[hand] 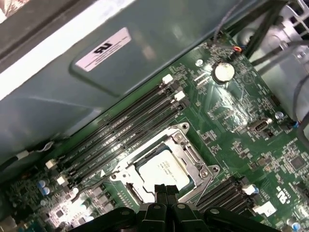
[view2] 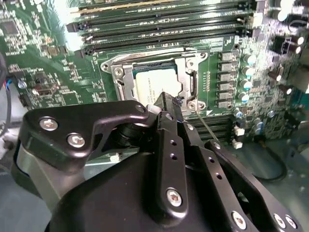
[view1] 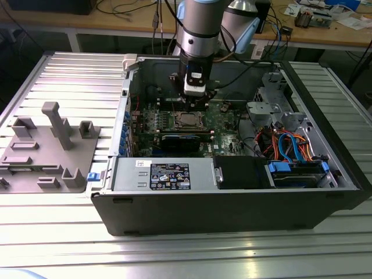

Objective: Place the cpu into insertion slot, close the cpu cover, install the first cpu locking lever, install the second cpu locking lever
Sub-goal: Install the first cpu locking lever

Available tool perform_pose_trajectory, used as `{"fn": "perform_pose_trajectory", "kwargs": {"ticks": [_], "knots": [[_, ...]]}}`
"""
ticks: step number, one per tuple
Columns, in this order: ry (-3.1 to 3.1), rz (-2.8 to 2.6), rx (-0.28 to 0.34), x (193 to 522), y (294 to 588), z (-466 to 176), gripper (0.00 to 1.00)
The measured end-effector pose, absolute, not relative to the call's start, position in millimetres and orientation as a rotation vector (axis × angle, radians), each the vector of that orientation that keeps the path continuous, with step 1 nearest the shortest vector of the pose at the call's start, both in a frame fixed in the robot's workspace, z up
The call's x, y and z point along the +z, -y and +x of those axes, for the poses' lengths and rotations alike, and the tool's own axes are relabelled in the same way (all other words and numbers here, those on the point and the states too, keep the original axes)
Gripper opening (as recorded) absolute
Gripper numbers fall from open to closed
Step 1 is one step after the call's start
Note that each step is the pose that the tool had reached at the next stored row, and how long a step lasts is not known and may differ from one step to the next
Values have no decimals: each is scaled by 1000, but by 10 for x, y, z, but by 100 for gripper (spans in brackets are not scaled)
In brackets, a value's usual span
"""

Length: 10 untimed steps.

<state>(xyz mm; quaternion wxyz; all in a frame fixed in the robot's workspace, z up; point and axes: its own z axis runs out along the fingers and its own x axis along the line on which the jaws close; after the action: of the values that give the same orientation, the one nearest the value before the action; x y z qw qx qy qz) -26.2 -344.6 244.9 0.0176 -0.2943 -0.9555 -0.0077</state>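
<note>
**Above the socket: chip seated, cover down, levers unconfirmed**

Across the lower part of the exterior view a ribbed metal table (view1: 70,244) is seen. An open computer case (view1: 232,209) is laid on its side on it, with a grey fixture tray (view1: 46,145) at the exterior view's left. From the upper middle of that view the arm (view1: 200,29) is seen reaching down into the case, over the green motherboard (view1: 226,119). Near the centre of the board the insertion slot (view1: 176,120) is found, beside the long memory slots (hand: 125,130).

The cpu (hand: 161,169) is seated flat in the slot. Its silver top is shown through the window of the cpu cover (hand: 195,162), which is folded down around it in both wrist views. The first two steps are therefore judged done.

The gripper (view2: 166,102) is held at the socket's edge, its fingers drawn together with nothing seen between them. Whether the cover is being touched cannot be told. A thin wire lever (view2: 206,128) is seen running off one corner of the socket in the second wrist view. Whether either locking lever is hooked under its catch cannot be made out, so the two lever steps are judged not yet shown complete.
</note>
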Motion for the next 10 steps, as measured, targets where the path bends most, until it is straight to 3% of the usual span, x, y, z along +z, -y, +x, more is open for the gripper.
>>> {"fn": "perform_pose_trajectory", "kwargs": {"ticks": [10], "knots": [[2994,-832,-24,2564,3445,-262,11]]}}
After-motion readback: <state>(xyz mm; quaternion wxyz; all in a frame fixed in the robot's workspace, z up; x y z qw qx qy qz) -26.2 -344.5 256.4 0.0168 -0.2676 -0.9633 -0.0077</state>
